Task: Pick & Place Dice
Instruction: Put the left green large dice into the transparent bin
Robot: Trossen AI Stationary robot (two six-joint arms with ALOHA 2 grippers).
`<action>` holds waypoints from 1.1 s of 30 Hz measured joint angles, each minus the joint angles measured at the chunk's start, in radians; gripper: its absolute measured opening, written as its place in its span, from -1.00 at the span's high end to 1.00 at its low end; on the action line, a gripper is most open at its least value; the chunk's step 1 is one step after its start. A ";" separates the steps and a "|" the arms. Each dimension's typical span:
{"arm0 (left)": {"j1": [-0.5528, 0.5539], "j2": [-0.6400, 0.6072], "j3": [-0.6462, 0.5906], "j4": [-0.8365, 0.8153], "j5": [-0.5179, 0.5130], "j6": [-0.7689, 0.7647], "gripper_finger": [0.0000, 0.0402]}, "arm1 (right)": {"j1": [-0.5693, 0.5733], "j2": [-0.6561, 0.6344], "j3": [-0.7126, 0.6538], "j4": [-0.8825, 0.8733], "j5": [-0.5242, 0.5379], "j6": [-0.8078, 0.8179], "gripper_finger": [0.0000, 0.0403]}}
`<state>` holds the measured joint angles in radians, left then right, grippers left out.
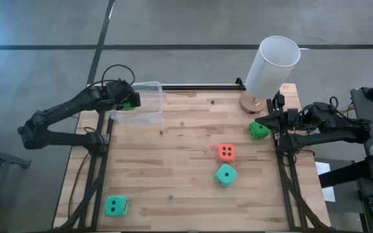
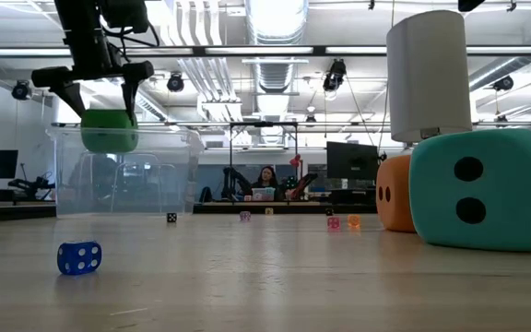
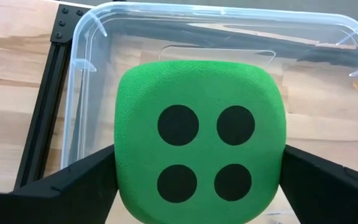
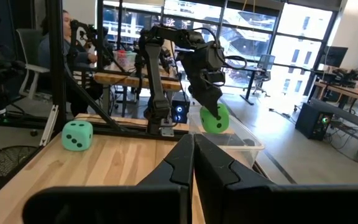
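Jaws: your left gripper point(image 3: 201, 171) grasps a bright green foam die point(image 3: 201, 158) above the clear plastic tub point(image 3: 86, 81); your right gripper point(image 4: 193, 165) is clenched, empty.

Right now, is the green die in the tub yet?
Not yet. The green die sits between the left gripper's fingers, above the clear tub; nothing lies inside it.

My arms are matte black tubes with chunky joints, loose black cables looping off the wrists, and flat wedge-shaped black fingers point(image 3: 61, 186).
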<state>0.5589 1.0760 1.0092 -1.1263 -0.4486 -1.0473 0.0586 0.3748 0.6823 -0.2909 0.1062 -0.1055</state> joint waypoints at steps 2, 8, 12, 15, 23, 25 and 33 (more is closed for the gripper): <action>0.000 0.000 0.000 0.000 0.000 0.001 -0.97 | 0.000 0.000 0.000 0.000 0.000 0.000 0.96; 0.000 0.000 0.000 0.000 0.000 0.002 -0.90 | 0.000 0.000 0.000 0.000 0.000 0.000 0.96; 0.000 0.000 0.000 0.000 -0.001 0.002 -0.86 | -0.001 0.000 0.000 0.000 0.000 0.000 0.96; 0.000 0.000 0.000 -0.002 -0.004 0.001 -0.80 | -0.001 0.000 0.000 0.000 0.000 0.000 0.96; 0.000 0.000 0.000 -0.007 -0.005 -0.001 -0.69 | -0.001 0.000 0.000 0.000 0.000 0.000 0.96; 0.001 0.000 0.000 -0.008 -0.005 -0.007 -0.73 | -0.001 0.000 0.000 0.000 0.000 0.000 0.96; 0.007 0.008 -0.001 -0.018 -0.004 -0.032 -0.94 | 0.000 0.000 0.000 0.000 0.000 0.000 0.96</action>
<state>0.5659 1.0837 1.0084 -1.1444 -0.4522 -1.0795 0.0582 0.3748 0.6823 -0.2905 0.1059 -0.1055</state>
